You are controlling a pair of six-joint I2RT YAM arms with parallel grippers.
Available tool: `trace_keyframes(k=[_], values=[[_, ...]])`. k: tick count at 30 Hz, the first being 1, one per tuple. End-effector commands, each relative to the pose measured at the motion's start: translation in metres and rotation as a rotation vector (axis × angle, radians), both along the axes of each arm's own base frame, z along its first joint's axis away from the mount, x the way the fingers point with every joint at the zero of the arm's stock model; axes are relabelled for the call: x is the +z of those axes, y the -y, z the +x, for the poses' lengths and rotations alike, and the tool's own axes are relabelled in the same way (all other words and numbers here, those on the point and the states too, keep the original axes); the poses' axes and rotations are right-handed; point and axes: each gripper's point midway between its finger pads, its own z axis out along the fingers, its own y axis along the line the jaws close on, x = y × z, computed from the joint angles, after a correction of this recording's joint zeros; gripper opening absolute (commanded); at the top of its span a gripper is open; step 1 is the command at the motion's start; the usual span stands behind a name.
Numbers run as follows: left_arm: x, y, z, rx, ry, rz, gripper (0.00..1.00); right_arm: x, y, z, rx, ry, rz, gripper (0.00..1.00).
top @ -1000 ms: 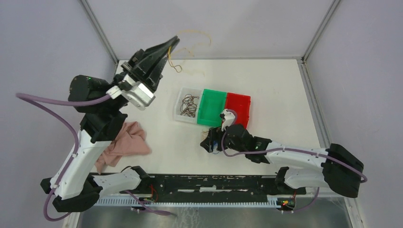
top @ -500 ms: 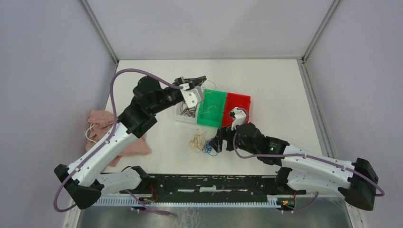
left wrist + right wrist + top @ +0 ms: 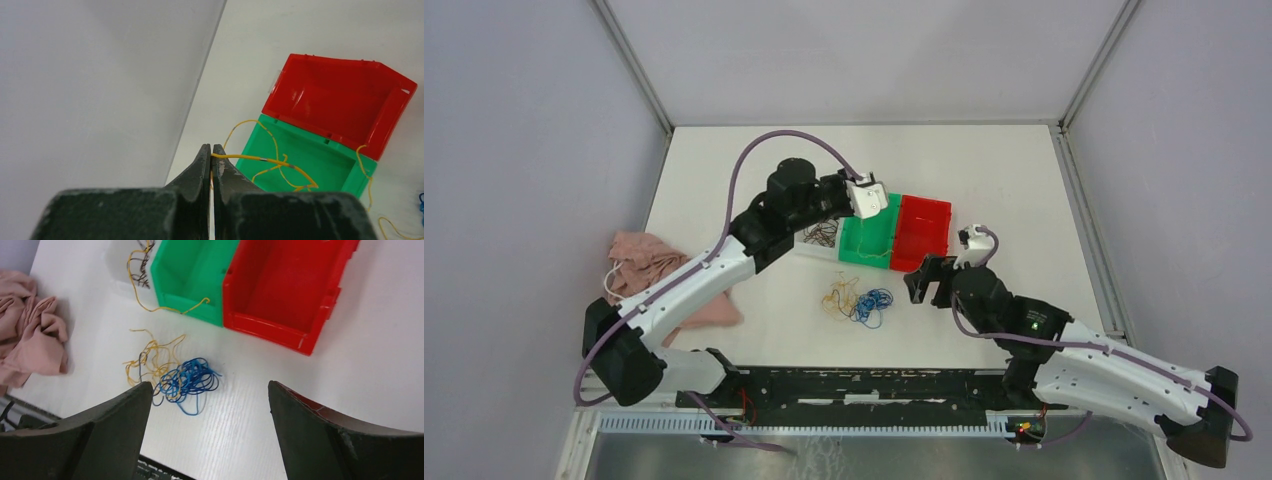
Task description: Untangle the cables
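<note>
Glossy plastic red bin (image 3: 340, 100) and green bin (image 3: 320, 165), pink cloth (image 3: 30, 335), seemingly matt table (image 3: 350, 390).

White table (image 3: 1024, 180) occupies the enclosure floor. Plain grey walls (image 3: 844, 50) enclose it on three sides. Aluminium posts (image 3: 631, 65) stand at both rear corners. Lighting is even.

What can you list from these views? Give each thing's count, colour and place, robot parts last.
Thin curly yellow wire strand: one, pinched in left jaws, trailing across green bin.
Loose wire tangle: one, yellow and blue, on table in front of bins.
Dark brown wire strands: several, inside clear bin.
Clear plastic bin: one, left end of row.
Green plastic bin: one, middle.
Red plastic bin: one, right end.
Crumpled pink cloth: one, table's left.
White table: one.
Left jaws: black, shut on yellow strand.
Right jaws: black, open, holding nothing.
</note>
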Motion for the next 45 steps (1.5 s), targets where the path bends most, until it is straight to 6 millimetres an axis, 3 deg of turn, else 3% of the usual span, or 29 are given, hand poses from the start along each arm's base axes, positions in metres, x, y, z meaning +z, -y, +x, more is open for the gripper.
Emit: trace_keyframes(k=[1, 7, 18, 22, 27, 29, 40, 45], values=[[0.002, 0.007, 0.013, -0.006, 0.096, 0.023, 0.03, 0.014, 0.034, 0.014, -0.169, 0.053, -0.026, 0.92], [-0.022, 0.013, 0.034, 0.021, 0.119, 0.103, 0.03, 0.014, 0.053, 0.015, -0.233, 0.064, -0.040, 0.92], [-0.037, 0.013, 0.069, 0.138, 0.132, 0.144, 0.03, 0.008, 0.051, 0.018, -0.232, 0.048, -0.046, 0.91], [-0.068, 0.014, 0.071, 0.144, 0.023, 0.194, 0.04, 0.008, 0.050, 0.020, -0.234, 0.043, -0.043, 0.90], [-0.132, 0.012, 0.065, 0.154, -0.200, 0.318, 0.13, 0.010, 0.051, 0.020, -0.242, 0.042, -0.043, 0.89], [-0.149, 0.012, 0.063, 0.152, -0.262, 0.343, 0.14, 0.010, 0.052, 0.021, -0.246, 0.041, -0.044, 0.89], [-0.200, 0.017, 0.073, 0.149, -0.408, 0.373, 0.22, 0.009, 0.058, 0.026, -0.284, 0.025, -0.031, 0.89], [-0.206, 0.014, 0.078, 0.152, -0.460, 0.407, 0.44, 0.008, 0.056, 0.027, -0.275, 0.017, -0.035, 0.88]])
